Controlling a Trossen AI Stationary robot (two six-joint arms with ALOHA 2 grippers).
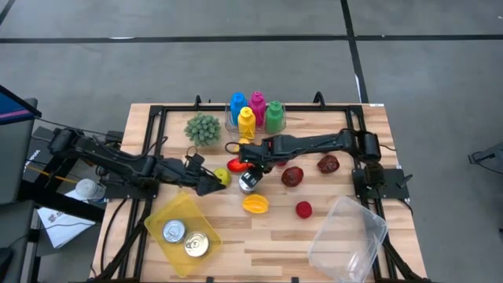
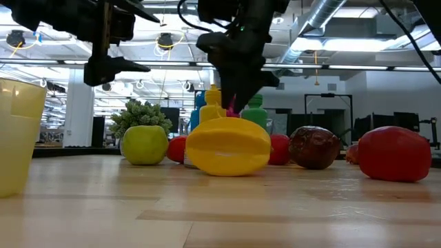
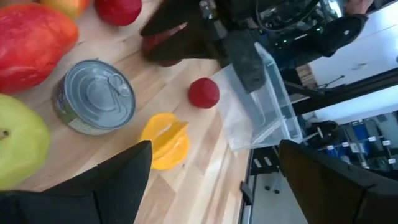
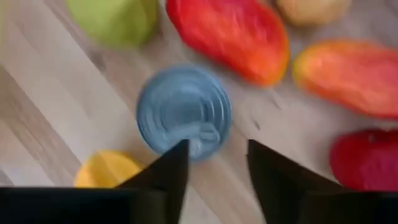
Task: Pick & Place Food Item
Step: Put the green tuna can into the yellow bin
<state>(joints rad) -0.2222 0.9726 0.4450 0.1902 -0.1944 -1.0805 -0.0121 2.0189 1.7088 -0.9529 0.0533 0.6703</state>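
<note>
Two arms reach toward the middle of the desk; the right hand hangs directly above a silver can standing upright among the fruit, its fingers parted to less than the can's width and not touching it; the left hand sits low just beside a green apple, its fingers spread wide. Crowding the can are a red-orange mango on the far side, the apple to the left and a yellow star fruit on the near side; bare wood lies between star fruit and desk's near edge. A yellow bin holding two cans sits at the near left; a clear container overhangs the near right corner.
</note>
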